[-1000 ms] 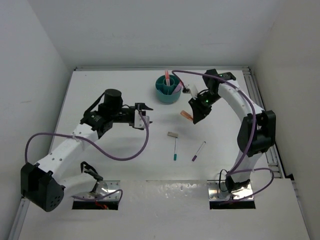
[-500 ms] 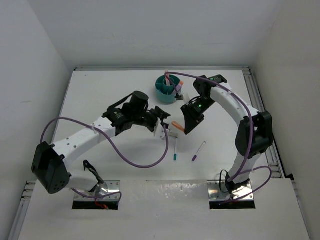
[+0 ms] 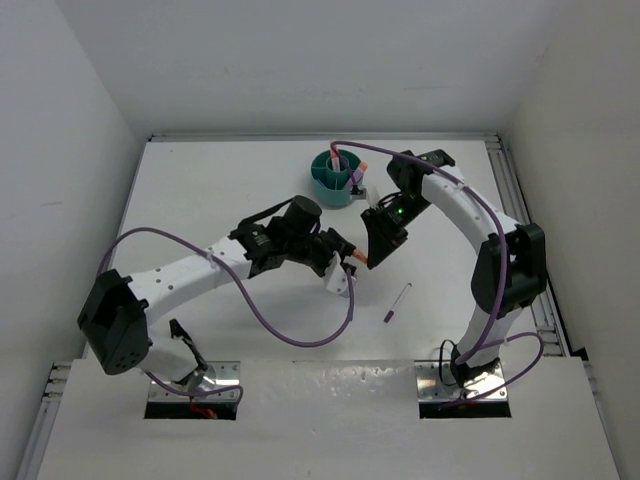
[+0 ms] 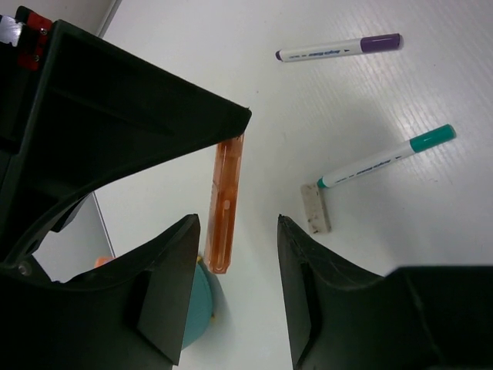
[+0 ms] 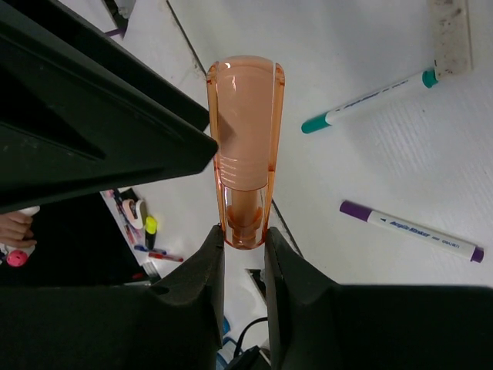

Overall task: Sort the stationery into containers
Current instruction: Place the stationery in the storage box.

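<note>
right claw (image 5: 244,237) clamping orange cylinder (image 5: 245,131), tip outward

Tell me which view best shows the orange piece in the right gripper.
Right wrist: the translucent orange piece fills mid-frame, its ribbed body clear, its base pinched by the right gripper. Left wrist shows it side-on, thinner. Top external shows only a small orange sliver.

**A:** What surrounds the work area?

**B:** A white table (image 3: 200,190), boxed in by plain white walls (image 3: 320,70) on the left, far and right sides.

**A:** Anything else?

**B:** A metal rail (image 3: 507,185) runs along the table's right edge. Two shiny metal plates (image 3: 495,385) sit at the near edge.
</note>
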You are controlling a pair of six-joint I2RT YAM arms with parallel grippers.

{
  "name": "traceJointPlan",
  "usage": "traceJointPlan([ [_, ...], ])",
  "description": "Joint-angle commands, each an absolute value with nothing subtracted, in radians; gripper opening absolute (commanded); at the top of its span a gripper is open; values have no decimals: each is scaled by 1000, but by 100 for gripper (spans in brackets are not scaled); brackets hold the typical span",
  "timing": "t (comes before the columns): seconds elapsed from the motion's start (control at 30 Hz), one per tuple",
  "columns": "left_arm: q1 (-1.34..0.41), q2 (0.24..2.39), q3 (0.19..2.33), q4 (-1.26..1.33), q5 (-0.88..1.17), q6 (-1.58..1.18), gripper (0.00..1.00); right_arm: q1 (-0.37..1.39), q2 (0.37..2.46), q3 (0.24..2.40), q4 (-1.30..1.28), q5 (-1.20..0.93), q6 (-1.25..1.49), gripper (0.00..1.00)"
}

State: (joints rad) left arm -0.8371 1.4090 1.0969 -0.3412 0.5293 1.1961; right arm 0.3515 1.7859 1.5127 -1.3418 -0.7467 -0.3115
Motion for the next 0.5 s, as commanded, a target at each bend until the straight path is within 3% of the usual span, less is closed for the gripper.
traceJointPlan([
  [0.0,-853,1420,1120,-279,526,1189,51,362,1738,1539,-1358,-792,-305,0],
  [0.27,-876,1445,1137,-268,534,1189,46,368,1735,1554,-1353,-804,-291,0],
  [0.47,-887,1447,1132,-259,543,1174,26,368,1733,1555,-1355,-807,-291,0],
])
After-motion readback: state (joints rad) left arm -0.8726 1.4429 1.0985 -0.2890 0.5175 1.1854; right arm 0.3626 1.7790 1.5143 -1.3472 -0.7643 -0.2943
